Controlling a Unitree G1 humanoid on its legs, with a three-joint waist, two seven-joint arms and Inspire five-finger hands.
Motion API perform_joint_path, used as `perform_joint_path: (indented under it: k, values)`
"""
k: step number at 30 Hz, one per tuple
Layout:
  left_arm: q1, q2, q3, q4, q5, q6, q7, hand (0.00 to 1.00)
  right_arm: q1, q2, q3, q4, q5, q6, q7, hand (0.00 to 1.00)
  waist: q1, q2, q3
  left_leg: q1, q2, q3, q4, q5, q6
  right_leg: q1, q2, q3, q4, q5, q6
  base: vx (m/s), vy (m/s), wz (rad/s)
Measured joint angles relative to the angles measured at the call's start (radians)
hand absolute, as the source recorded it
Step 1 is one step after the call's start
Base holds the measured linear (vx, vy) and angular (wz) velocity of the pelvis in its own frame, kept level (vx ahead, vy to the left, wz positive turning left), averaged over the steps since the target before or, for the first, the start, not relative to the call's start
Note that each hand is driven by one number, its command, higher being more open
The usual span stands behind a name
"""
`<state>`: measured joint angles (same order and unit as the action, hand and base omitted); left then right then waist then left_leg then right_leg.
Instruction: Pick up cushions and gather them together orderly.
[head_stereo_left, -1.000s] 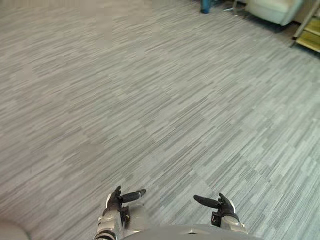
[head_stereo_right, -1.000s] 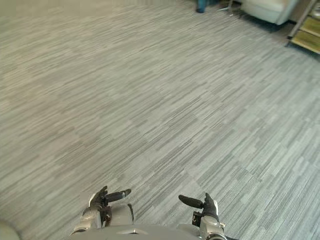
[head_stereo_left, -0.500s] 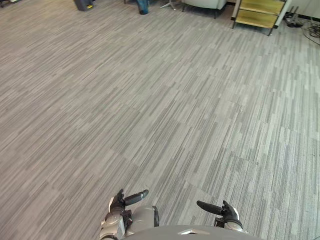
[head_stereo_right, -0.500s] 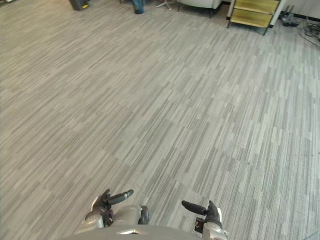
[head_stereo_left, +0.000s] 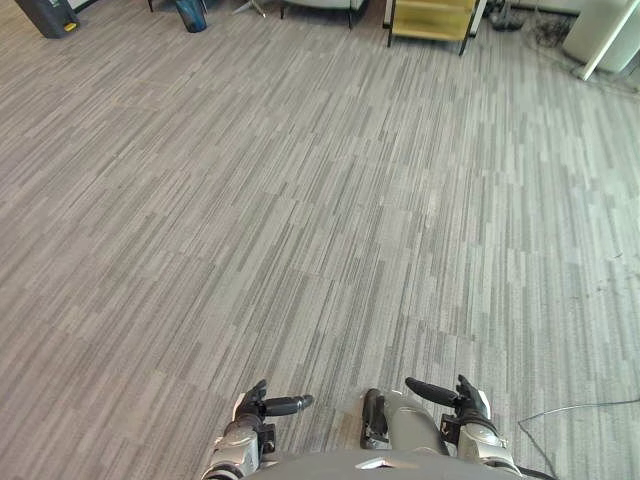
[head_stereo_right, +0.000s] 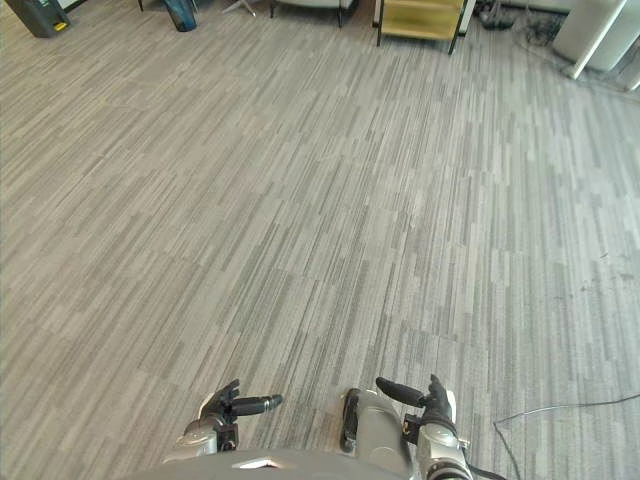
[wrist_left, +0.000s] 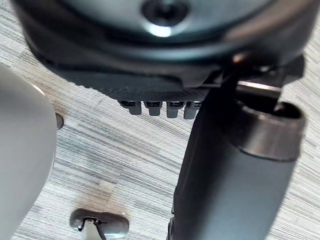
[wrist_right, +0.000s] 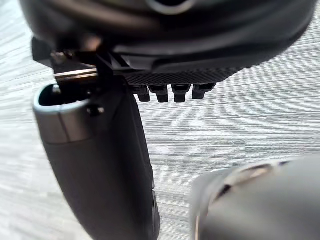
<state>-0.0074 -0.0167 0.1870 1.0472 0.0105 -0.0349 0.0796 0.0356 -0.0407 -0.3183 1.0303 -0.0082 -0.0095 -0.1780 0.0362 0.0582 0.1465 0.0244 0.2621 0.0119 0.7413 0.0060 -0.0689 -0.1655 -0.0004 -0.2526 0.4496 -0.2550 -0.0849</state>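
The fingers (wrist_left: 152, 106) of the left hand (head_stereo_left: 256, 408) are lying straight and released, grasping nothing, and the fingers (wrist_right: 180, 92) of the right hand (head_stereo_left: 466, 404) are doing the same, each thumb pointing in toward the other hand. Both hands are hovering near, in front of the body, well above the floor (head_stereo_left: 300, 200) and well apart from each other. Judging by that pose, they are being carried empty and ready while the robot is looking for something to collect, so the gathering is not yet under way. Where the cushions are lying cannot be told from here: neither hand is carrying one, and the striped carpet is stretching bare from the hands out to the far edge. Along that far edge, things are being cut off by the frame. A yellow shelf (head_stereo_left: 430, 18) is showing just its lower part, a dark bin (head_stereo_left: 45, 15) is sitting at the far left with a blue object (head_stereo_left: 190, 14) beside it that is too cropped to name, and a white post (head_stereo_left: 610, 40) is leaning at the far right. Anything resting above or behind these is hidden, so the cushions may well be lying beyond them.
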Motion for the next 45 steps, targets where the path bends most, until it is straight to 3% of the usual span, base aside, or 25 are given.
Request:
perform_joint_path:
  k: [2, 4, 6, 8, 9, 11, 13, 16, 17, 18, 19, 21, 23, 26, 27, 28, 31, 32, 34, 35, 36, 38, 40, 43, 45]
  values:
    - [0.004, -0.008, 0.023, -0.052, 0.001, -0.01, 0.001, 1.0, 0.002, 0.003, 0.031, -0.005, 0.01, 0.003, 0.001, 1.0, 0.015, 0.006, 0.011, -0.203, 0.034, 0.013, 0.377, -0.054, 0.003, 0.127, 0.042, 0.01, -0.087, -0.008, -0.014, 0.35, -0.194, -0.13]
    - [0.02, -0.006, 0.016, -0.087, 0.0, -0.023, 0.001, 1.0, 0.008, 0.011, 0.034, -0.005, 0.013, 0.002, -0.004, 1.0, 0.019, -0.005, 0.01, -0.283, 0.011, 0.069, 0.392, -0.118, 0.007, 0.224, 0.043, 0.03, -0.166, -0.008, -0.013, 0.41, -0.136, -0.26]
    - [0.028, -0.008, 0.014, -0.116, 0.0, -0.034, 0.0, 1.0, 0.006, 0.016, 0.031, -0.005, 0.014, 0.003, -0.006, 1.0, 0.026, -0.01, 0.012, -0.346, -0.013, 0.125, 0.279, -0.169, 0.016, 0.288, 0.041, 0.05, -0.227, -0.003, -0.005, 0.35, -0.067, -0.36]
    - [0.023, -0.009, 0.02, -0.122, -0.001, -0.034, -0.001, 1.0, -0.003, 0.031, 0.023, -0.005, 0.016, 0.006, -0.008, 1.0, 0.051, -0.02, 0.019, -0.374, -0.087, 0.194, -0.105, -0.192, 0.015, 0.358, 0.025, 0.092, -0.298, 0.0, 0.005, 0.48, 0.032, -0.54]
    - [0.023, -0.007, 0.029, -0.122, -0.002, -0.033, 0.0, 1.0, -0.007, 0.039, 0.022, -0.005, 0.016, 0.006, -0.008, 1.0, 0.062, -0.027, 0.023, -0.375, -0.14, 0.192, -0.344, -0.134, 0.011, 0.385, 0.013, 0.117, -0.326, -0.005, 0.013, 0.49, 0.065, -0.55]
    - [0.031, 0.0, 0.029, -0.108, -0.002, -0.032, 0.002, 1.0, -0.009, 0.036, 0.024, 0.004, 0.017, 0.005, -0.007, 1.0, 0.08, -0.025, 0.022, -0.38, -0.176, 0.181, -0.492, -0.024, 0.014, 0.425, 0.011, 0.165, -0.364, -0.022, 0.036, 0.5, 0.105, -0.73]
    - [0.019, 0.024, 0.034, -0.077, -0.023, -0.028, 0.003, 1.0, -0.019, 0.056, 0.027, 0.029, 0.016, 0.005, -0.006, 1.0, 0.082, -0.057, 0.015, -0.35, -0.212, 0.171, -0.489, 0.058, 0.07, 0.46, -0.026, 0.214, -0.365, -0.025, 0.043, 0.67, 0.126, -0.49]
    - [0.024, 0.046, 0.029, -0.078, -0.019, -0.025, -0.007, 1.0, 0.005, 0.065, 0.024, 0.035, 0.009, 0.008, 0.001, 1.0, 0.076, -0.1, -0.005, -0.338, -0.247, 0.181, -0.362, -0.065, 0.111, 0.42, -0.075, 0.28, -0.165, -0.01, 0.069, 0.62, 0.104, 0.07]
    - [0.025, 0.051, 0.028, -0.069, -0.019, -0.021, -0.009, 1.0, 0.013, 0.064, 0.023, 0.036, 0.009, 0.008, 0.004, 1.0, 0.074, -0.108, -0.006, -0.299, -0.257, 0.185, -0.338, -0.119, 0.111, 0.372, -0.082, 0.282, 0.008, 0.01, 0.103, 0.55, 0.085, 0.0]
    - [0.023, 0.061, 0.022, -0.05, -0.019, -0.02, -0.01, 1.0, 0.017, 0.059, 0.023, 0.034, 0.008, 0.005, 0.006, 1.0, 0.068, -0.116, -0.006, -0.235, -0.268, 0.185, -0.345, -0.175, 0.109, 0.258, -0.096, 0.283, 0.299, 0.119, 0.23, 0.56, 0.067, 0.0]
    - [0.021, 0.066, 0.017, -0.041, -0.019, -0.019, -0.011, 1.0, 0.017, 0.059, 0.024, 0.033, 0.008, 0.004, 0.007, 1.0, 0.063, -0.12, -0.005, -0.215, -0.272, 0.182, -0.351, -0.188, 0.112, 0.215, -0.105, 0.282, 0.397, 0.166, 0.265, 0.54, 0.03, 0.02]
    - [0.015, 0.073, 0.004, -0.021, -0.017, -0.005, -0.011, 1.0, 0.021, 0.048, 0.025, 0.019, 0.003, -0.001, 0.017, 1.0, 0.046, -0.119, -0.001, -0.109, -0.281, 0.174, -0.376, -0.234, 0.112, 0.054, -0.148, 0.24, 0.68, 0.12, 0.175, 0.46, -0.013, 0.01]
    - [0.024, 0.06, -0.018, -0.011, -0.018, -0.003, -0.005, 1.0, 0.022, 0.032, 0.025, -0.035, 0.005, -0.013, 0.02, 1.0, 0.031, -0.08, 0.015, 0.051, -0.249, 0.167, -0.473, -0.245, 0.109, -0.073, -0.152, 0.141, 0.622, 0.016, 0.1, 0.6, -0.103, 0.0]
    - [0.022, 0.051, -0.017, -0.011, -0.018, 0.0, -0.001, 1.0, 0.017, 0.038, 0.025, -0.057, 0.004, -0.023, 0.022, 1.0, 0.021, -0.069, 0.019, 0.157, -0.201, 0.15, -0.544, -0.26, 0.096, -0.182, -0.13, 0.086, 0.347, 0.002, 0.104, 0.46, -0.183, 0.26]
    - [0.019, 0.048, -0.018, -0.013, -0.018, -0.001, 0.0, 1.0, 0.014, 0.04, 0.025, -0.06, 0.005, -0.025, 0.021, 1.0, 0.009, -0.07, 0.019, 0.172, -0.185, 0.132, -0.556, -0.285, 0.062, -0.194, -0.122, 0.093, 0.219, 0.028, 0.131, 0.59, -0.365, 0.76]
    - [0.007, 0.049, -0.019, -0.004, -0.017, -0.002, -0.002, 1.0, 0.008, 0.038, 0.022, -0.052, 0.008, -0.029, 0.023, 1.0, 0.005, -0.086, 0.015, 0.203, -0.174, 0.105, -0.569, -0.324, -0.003, -0.201, -0.118, 0.099, 0.106, 0.142, 0.091, 0.53, -0.348, 0.54]
    - [0.001, 0.028, -0.015, 0.017, -0.013, 0.0, -0.01, 1.0, -0.021, 0.026, -0.02, -0.013, -0.006, -0.017, 0.02, 1.0, 0.013, -0.042, 0.015, 0.227, -0.138, 0.059, -0.573, -0.263, 0.026, -0.179, -0.082, 0.083, 0.159, 0.068, 0.059, 0.56, -0.376, 0.13]
    - [0.002, 0.014, -0.013, 0.019, -0.007, 0.0, -0.011, 1.0, -0.023, 0.023, -0.033, -0.012, -0.007, -0.01, 0.021, 1.0, 0.011, -0.028, 0.007, 0.237, -0.121, 0.053, -0.552, -0.239, 0.005, -0.157, -0.073, 0.069, 0.172, 0.026, 0.043, 0.54, -0.389, 0.2]
    - [0.003, 0.001, -0.013, 0.018, 0.0, 0.0, -0.012, 1.0, -0.016, 0.021, -0.034, -0.007, -0.009, -0.01, 0.021, 1.0, 0.01, -0.009, -0.002, 0.207, -0.09, 0.027, -0.444, -0.237, 0.003, -0.104, -0.05, 0.043, 0.136, -0.007, 0.033, 0.51, -0.377, 0.41]
    - [-0.007, -0.011, 0.0, 0.005, 0.002, 0.001, -0.017, 1.0, 0.002, 0.018, -0.014, -0.016, -0.01, -0.006, 0.021, 1.0, -0.004, 0.001, -0.001, 0.036, -0.049, -0.039, -0.065, -0.166, -0.016, -0.005, -0.025, -0.003, 0.062, -0.025, 0.021, 0.38, -0.301, 0.58]
    - [-0.007, -0.012, 0.0, 0.004, 0.002, 0.001, -0.017, 1.0, 0.003, 0.017, -0.013, -0.016, -0.01, -0.006, 0.021, 1.0, -0.004, 0.002, -0.001, 0.028, -0.047, -0.04, -0.054, -0.162, -0.015, -0.002, -0.023, -0.005, 0.06, -0.025, 0.02, 0.36, -0.252, 0.48]
    - [0.009, -0.02, 0.015, -0.053, 0.004, -0.01, -0.019, 1.0, 0.02, 0.011, 0.003, -0.014, -0.004, -0.004, 0.014, 1.0, 0.016, 0.011, 0.0, -0.187, 0.02, 0.004, 0.374, -0.122, -0.008, 0.163, 0.037, -0.008, -0.066, -0.028, 0.006, 0.37, -0.172, -0.08]
    - [0.029, -0.019, 0.011, -0.093, 0.012, -0.024, -0.018, 1.0, 0.034, 0.014, 0.024, -0.014, 0.012, -0.004, 0.01, 1.0, 0.016, -0.003, -0.005, -0.262, 0.011, 0.065, 0.371, -0.155, 0.009, 0.251, 0.038, 0.001, -0.147, -0.027, 0.007, 0.41, -0.122, -0.14]
    - [0.027, -0.021, -0.005, -0.121, 0.01, -0.032, -0.014, 1.0, 0.038, 0.018, 0.024, -0.013, 0.023, 0.006, 0.003, 1.0, 0.025, -0.009, 0.003, -0.327, -0.028, 0.154, 0.14, -0.236, 0.016, 0.344, 0.032, 0.02, -0.228, -0.02, 0.021, 0.47, -0.031, -0.18]
    - [0.02, -0.029, -0.009, -0.121, 0.009, -0.031, -0.019, 1.0, 0.034, 0.028, 0.011, -0.014, 0.032, 0.006, 0.002, 1.0, 0.041, -0.02, 0.01, -0.322, -0.137, 0.159, -0.292, -0.164, 0.034, 0.384, 0.01, 0.057, -0.243, -0.034, 0.046, 0.38, 0.083, -0.36]
